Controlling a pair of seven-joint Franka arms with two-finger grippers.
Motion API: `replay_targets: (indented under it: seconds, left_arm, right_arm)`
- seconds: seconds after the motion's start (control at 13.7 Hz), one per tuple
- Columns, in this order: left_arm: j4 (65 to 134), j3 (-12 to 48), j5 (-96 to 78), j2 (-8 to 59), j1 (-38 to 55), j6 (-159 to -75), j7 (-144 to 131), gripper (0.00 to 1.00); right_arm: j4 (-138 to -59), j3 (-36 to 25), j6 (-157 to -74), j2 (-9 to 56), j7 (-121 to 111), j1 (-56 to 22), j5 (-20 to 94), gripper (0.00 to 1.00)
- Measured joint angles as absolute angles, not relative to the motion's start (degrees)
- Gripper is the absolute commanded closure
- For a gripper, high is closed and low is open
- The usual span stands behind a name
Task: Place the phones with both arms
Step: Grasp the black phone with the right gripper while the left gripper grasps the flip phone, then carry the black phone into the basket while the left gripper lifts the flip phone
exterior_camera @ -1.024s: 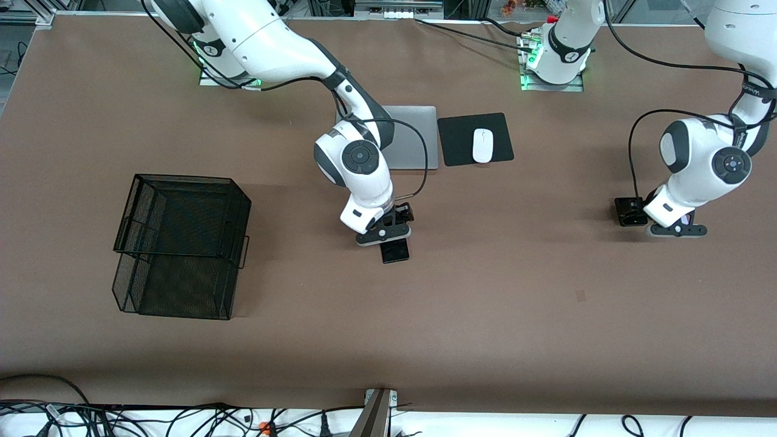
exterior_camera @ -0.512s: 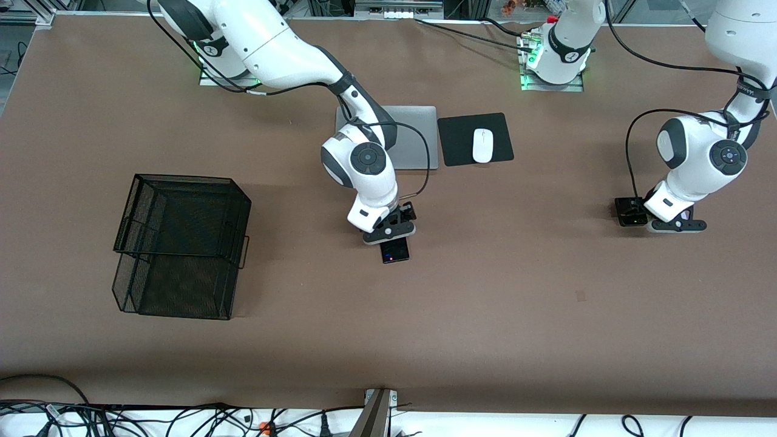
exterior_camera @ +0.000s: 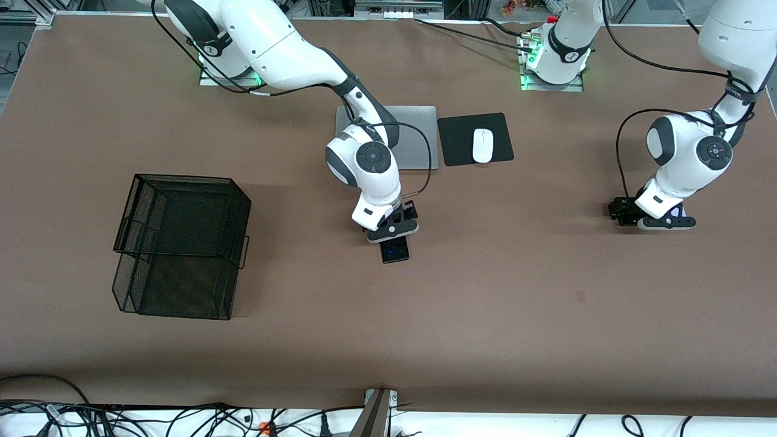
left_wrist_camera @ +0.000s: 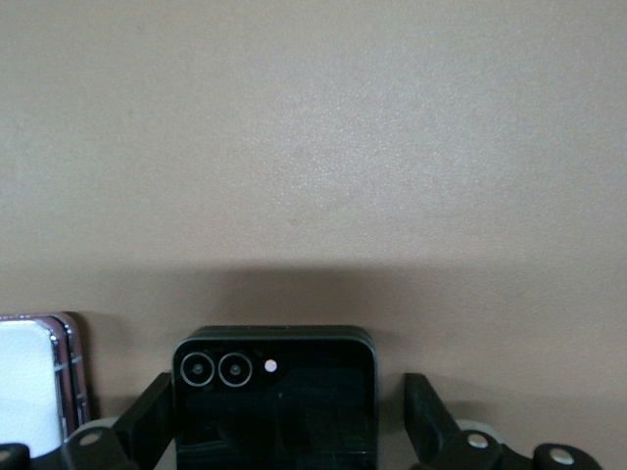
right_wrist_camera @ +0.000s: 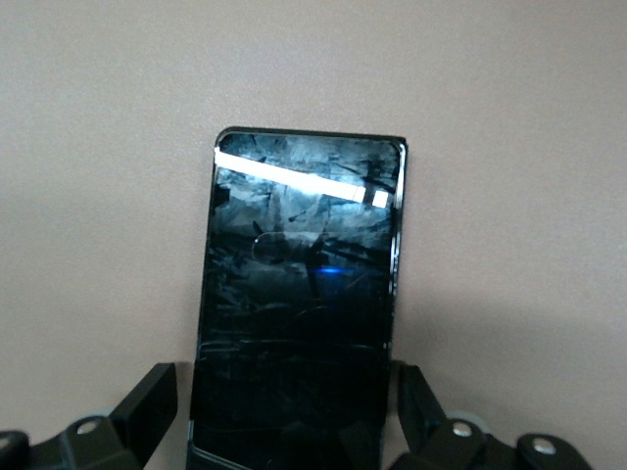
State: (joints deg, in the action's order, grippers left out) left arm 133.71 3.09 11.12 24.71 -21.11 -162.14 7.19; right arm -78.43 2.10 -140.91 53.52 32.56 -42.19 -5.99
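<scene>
Both claws stood fully spread, we saw: our right gripper [right_wrist_camera: 284, 416] straddled the long glossy black phone [exterior_camera: 396, 249] mid-table, our left gripper [left_wrist_camera: 284, 421] straddled the small squarish black phone [left_wrist_camera: 275, 397] beside the pale lavender-white phone [left_wrist_camera: 34, 377].

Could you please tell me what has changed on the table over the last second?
Both arms shifted slightly. The right pincer edged toward the laptop, uncovering more of the long black phone. The left pincer slid toward the table's middle, over the small black phone. Both stayed open; phones, basket and mouse stayed put.
</scene>
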Motion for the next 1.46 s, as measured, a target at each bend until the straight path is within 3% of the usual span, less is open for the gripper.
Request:
replay_targets:
  seconds: [0.07, 0.15, 0.22, 0.29, 0.37, 0.44, 0.59, 0.73, 1.1, 1.46]
  left_arm:
    - [133.92, 3.1, 11.12, 24.7, -21.16, -162.58, 7.11, 0.0]
    - [134.4, 3.12, 11.12, 24.7, -21.29, -163.58, 7.02, 0.0]
    - [135.07, 3.12, 11.12, 24.73, -21.57, -164.66, 7.0, 0.0]
    - [135.6, 3.19, 11.12, 24.76, -21.88, -165.75, 7.0, 0.11]
    - [135.96, 3.24, 11.12, 24.78, -22.01, -166.63, 7.0, 0.31]
    - [136.14, 3.2, 11.12, 24.78, -22.22, -167.04, 7.01, 0.5]
    - [136.47, 3.28, 11.12, 24.33, -22.41, -167.31, 7.04, 0.79]
    - [136.65, 3.29, 11.12, 24.01, -22.43, -167.29, 7.01, 1.0]
    - [136.33, 3.38, 11.12, 23.9, -22.46, -166.43, 6.56, 1.0]
    - [130.55, 3.9, 11.12, 24.35, -22.51, -155.29, 6.08, 1.0]
  right_arm:
    - [-78.43, 2.06, -140.93, 53.6, 32.56, -42.19, -6.54, 0.02]
    - [-78.43, 2.06, -141.05, 53.64, 32.56, -42.19, -7.43, 0.16]
    - [-78.43, 2.05, -141.33, 53.67, 32.58, -42.2, -8.64, 0.55]
    - [-78.43, 2.05, -141.83, 53.73, 32.58, -42.21, -9.66, 0.75]
    - [-78.39, 2.02, -142.03, 53.67, 32.59, -42.22, -10.19, 0.95]
    - [-78.36, 2.01, -142.04, 53.55, 32.58, -42.24, -10.26, 1.0]
    - [-78.35, 1.99, -142.13, 53.6, 32.58, -42.24, -10.27, 1.0]
    - [-78.32, 1.96, -142.12, 53.6, 32.61, -42.24, -10.27, 1.0]
    - [-75.74, -1.87, -134.03, 50.59, 32.61, -41.78, -10.21, 1.0]
    - [-74.88, -4.69, -117.21, 36.96, 28.62, -33.84, -10.03, 1.0]
